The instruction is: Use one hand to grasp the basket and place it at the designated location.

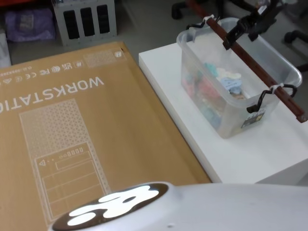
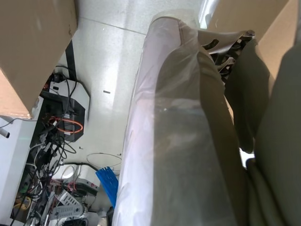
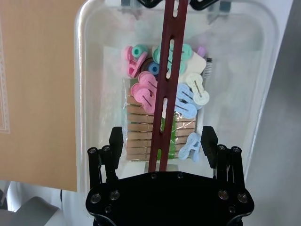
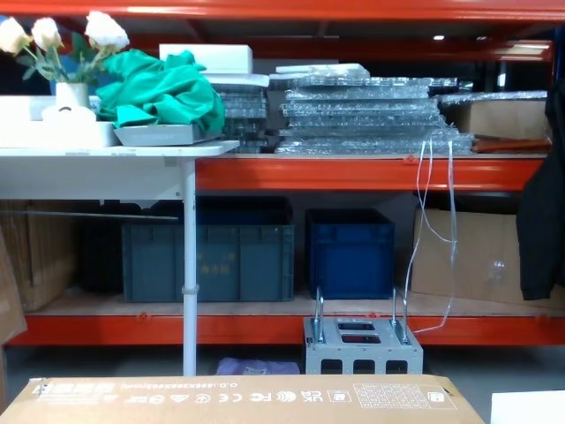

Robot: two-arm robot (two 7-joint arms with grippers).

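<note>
Above the basket's [image 3: 96, 61] handle [image 3: 170, 75], my right gripper's [image 3: 162, 140] 2 fingers [image 3: 116, 139] gape wide, empty. Perhaps I should lower first, then close centred.

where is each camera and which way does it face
Head: high, looking down at box, table, basket; right pincer and white body show.
Left wrist: low, facing floor and cables; wrapped grey shape close, perhaps robot's.
Right wrist: over basket, looking down past open pincer straddling handle.
Chest: low, facing forward at shelves and crates.
Shared: head and right wrist see basket; head and chest, box.
</note>
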